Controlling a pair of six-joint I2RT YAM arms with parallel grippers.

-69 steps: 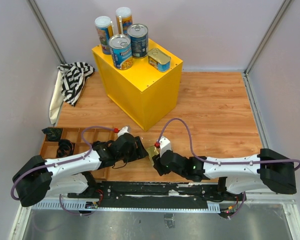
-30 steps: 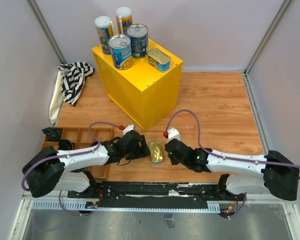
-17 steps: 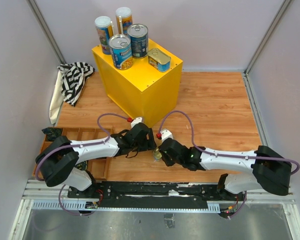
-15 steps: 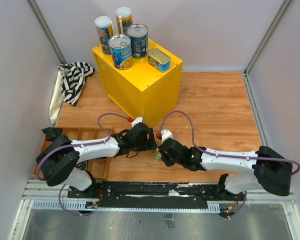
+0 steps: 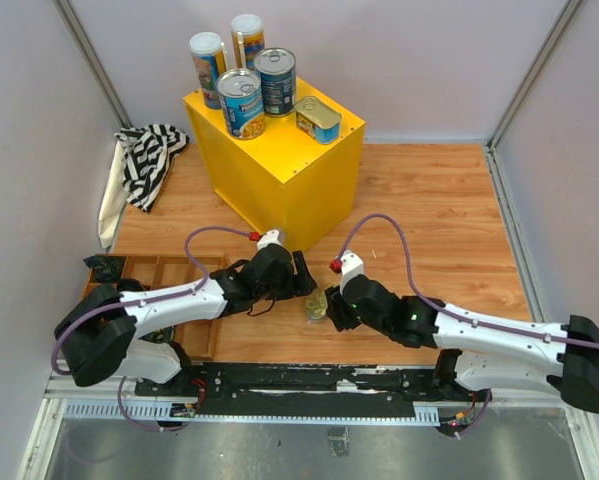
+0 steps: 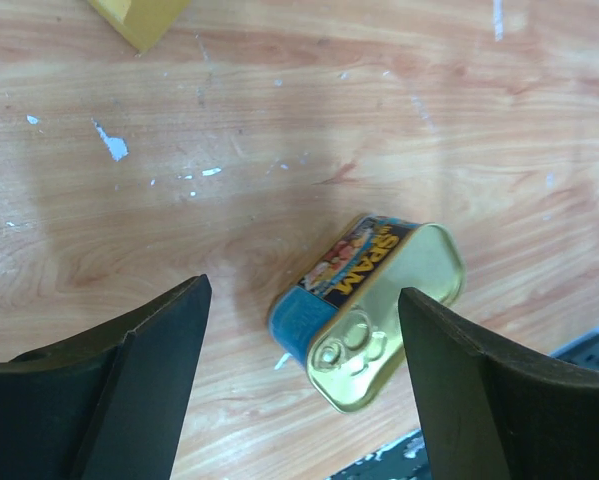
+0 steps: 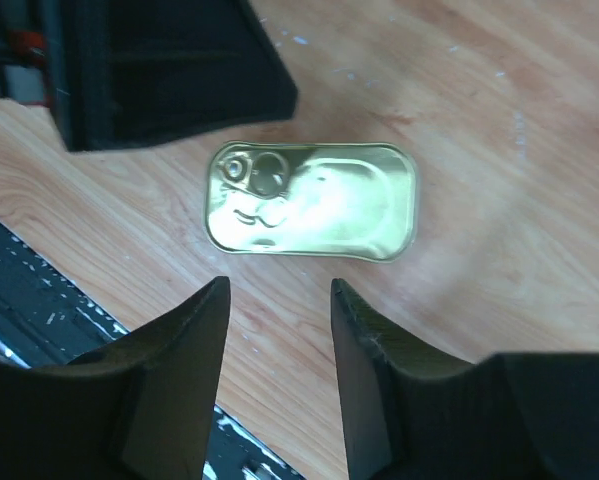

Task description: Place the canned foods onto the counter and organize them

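Note:
One flat gold tin (image 5: 316,305) lies lid-up on the wooden floor between my two grippers. My left gripper (image 5: 303,278) hangs just above it, jaws wide open on either side of the tin (image 6: 379,290) without touching it. My right gripper (image 5: 333,310) sits just right of the tin (image 7: 314,200), fingers a narrow gap apart with only bare floor between them. On the yellow counter (image 5: 289,170) stand two tall white-lidded cans (image 5: 207,62), two blue-labelled cans (image 5: 242,102) and a second gold tin (image 5: 318,119).
A wooden compartment tray (image 5: 149,272) holding small black objects lies under the left arm. A striped cloth (image 5: 147,155) is heaped at the left wall. A black rail (image 5: 299,385) runs along the near edge. The counter's corner (image 6: 139,18) shows close by.
The left gripper has reached right, over the tin, and opened slightly wider. The right gripper came up to the tin, then drew back to the right. The tin stays flat on the floor.

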